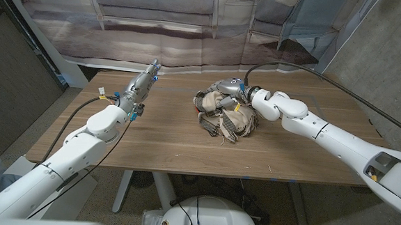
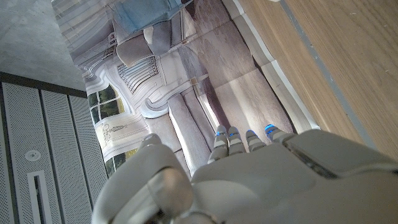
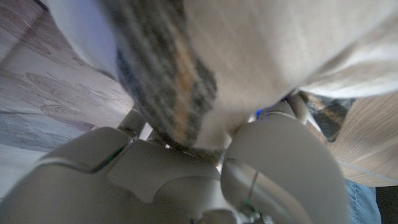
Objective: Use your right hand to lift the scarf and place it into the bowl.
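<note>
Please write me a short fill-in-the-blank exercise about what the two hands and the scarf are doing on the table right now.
1. The scarf lies bunched in a heap on the wooden ____.
2. The robot's ____ hand reaches into the scarf heap.
3. The left hand holds ____.
4. In the right wrist view, the cloth looks ____ because it is so close to the camera.

Missing words: table; right; nothing; blurred

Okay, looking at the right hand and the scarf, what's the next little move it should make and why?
Probably close the fingers on the cloth and lift. The right hand is already at the far edge of the scarf, which lies heaped on the table, and the right wrist view shows fabric pressed against the hand. Whether the grip is already closed cannot be told.
</note>
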{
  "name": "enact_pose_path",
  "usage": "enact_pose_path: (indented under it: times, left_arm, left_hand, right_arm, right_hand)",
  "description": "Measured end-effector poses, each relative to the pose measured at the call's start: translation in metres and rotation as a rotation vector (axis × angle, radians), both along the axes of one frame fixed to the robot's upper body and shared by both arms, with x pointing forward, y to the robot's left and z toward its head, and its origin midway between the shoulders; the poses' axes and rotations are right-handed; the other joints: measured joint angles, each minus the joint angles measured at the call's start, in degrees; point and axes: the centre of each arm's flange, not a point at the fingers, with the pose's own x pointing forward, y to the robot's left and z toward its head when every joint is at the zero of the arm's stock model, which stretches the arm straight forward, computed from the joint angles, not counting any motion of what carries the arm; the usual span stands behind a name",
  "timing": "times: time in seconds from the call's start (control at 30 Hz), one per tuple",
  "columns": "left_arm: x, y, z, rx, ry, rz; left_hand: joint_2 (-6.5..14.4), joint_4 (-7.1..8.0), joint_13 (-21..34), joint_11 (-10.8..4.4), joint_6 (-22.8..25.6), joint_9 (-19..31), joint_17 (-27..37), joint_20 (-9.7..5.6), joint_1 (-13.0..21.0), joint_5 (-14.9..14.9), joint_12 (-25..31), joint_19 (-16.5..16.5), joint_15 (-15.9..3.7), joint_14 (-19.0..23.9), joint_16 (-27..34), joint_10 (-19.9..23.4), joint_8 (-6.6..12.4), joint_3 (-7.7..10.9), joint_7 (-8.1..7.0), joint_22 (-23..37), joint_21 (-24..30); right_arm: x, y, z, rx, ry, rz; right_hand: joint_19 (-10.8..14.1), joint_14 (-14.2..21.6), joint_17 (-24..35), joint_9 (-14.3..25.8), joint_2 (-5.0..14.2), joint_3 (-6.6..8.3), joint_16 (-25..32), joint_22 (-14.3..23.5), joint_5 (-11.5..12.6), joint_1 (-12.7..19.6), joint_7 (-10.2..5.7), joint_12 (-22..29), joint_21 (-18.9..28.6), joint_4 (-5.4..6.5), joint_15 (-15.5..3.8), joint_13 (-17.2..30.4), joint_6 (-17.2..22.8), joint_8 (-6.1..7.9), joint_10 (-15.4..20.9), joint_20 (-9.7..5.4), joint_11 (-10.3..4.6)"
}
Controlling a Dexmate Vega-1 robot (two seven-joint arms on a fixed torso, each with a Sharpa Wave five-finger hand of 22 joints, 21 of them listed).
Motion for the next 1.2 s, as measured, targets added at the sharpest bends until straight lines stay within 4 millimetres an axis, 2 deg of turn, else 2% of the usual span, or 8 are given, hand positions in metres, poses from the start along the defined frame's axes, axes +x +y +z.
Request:
enact_pose_path:
  times: [0.07, 0.27, 0.67, 1.2]
  left_arm:
    - [0.001, 0.000, 0.000, 0.000, 0.001, 0.000]
    - [0.002, 0.002, 0.001, 0.000, 0.002, -0.002]
    - [0.005, 0.003, 0.002, 0.003, 0.001, -0.007]
    - [0.005, 0.001, 0.006, 0.012, -0.001, -0.008]
  left_hand:
    - [0.0, 0.00, 0.0, 0.00, 0.0, 0.0, 0.0, 0.00, 0.0, 0.0, 0.0, 0.0, 0.00, 0.0, 0.0, 0.0, 0.00, 0.00, 0.00, 0.0, 0.0]
    - [0.0, 0.00, 0.0, 0.00, 0.0, 0.0, 0.0, 0.00, 0.0, 0.0, 0.0, 0.0, 0.00, 0.0, 0.0, 0.0, 0.00, 0.00, 0.00, 0.0, 0.0]
    - [0.0, 0.00, 0.0, 0.00, 0.0, 0.0, 0.0, 0.00, 0.0, -0.2, 0.0, 0.0, 0.00, 0.0, 0.0, 0.0, 0.00, 0.00, 0.00, 0.0, 0.0]
    - [0.2, 0.00, 0.0, 0.00, 0.0, 0.0, 0.0, 0.00, 0.2, -0.2, 0.0, 0.0, 0.00, 0.0, 0.0, 0.0, 0.00, 0.00, 0.00, 0.0, 0.0]
  right_arm:
    - [-0.001, 0.001, 0.001, -0.007, -0.003, -0.003]
    - [-0.005, 0.002, 0.005, -0.022, -0.013, -0.013]
    - [-0.012, 0.000, 0.014, -0.029, -0.029, -0.027]
    - [-0.030, -0.010, 0.033, -0.027, -0.071, -0.033]
  right_hand:
    - [-0.3, -0.4, -0.3, 0.0, 0.00, 0.00, 0.0, 0.0, 0.2, 0.0, 0.10, 0.0, -0.5, 0.00, 0.22, -0.2, -0.3, -0.41, -0.8, 0.27, 0.16]
    - [-0.8, -0.9, -0.8, -0.3, 0.00, -0.24, 0.0, 0.0, 0.6, 0.0, 0.29, 0.0, -1.0, -0.24, 0.54, -0.5, -1.1, -0.44, -1.5, 0.78, 0.11]
    - [-0.8, -1.4, -1.4, -0.3, 0.23, -0.36, 0.0, 0.0, 1.1, -0.2, 0.59, 0.0, -1.4, -0.12, 0.63, -0.8, -1.4, -0.44, -1.7, 0.77, 0.30]
    - [-0.8, -1.4, -1.9, -0.5, 0.53, -0.48, 0.0, 0.0, 1.5, -0.5, 0.59, 0.0, -1.9, 0.00, 0.63, -1.3, -1.4, -0.44, -1.9, 0.76, 0.49]
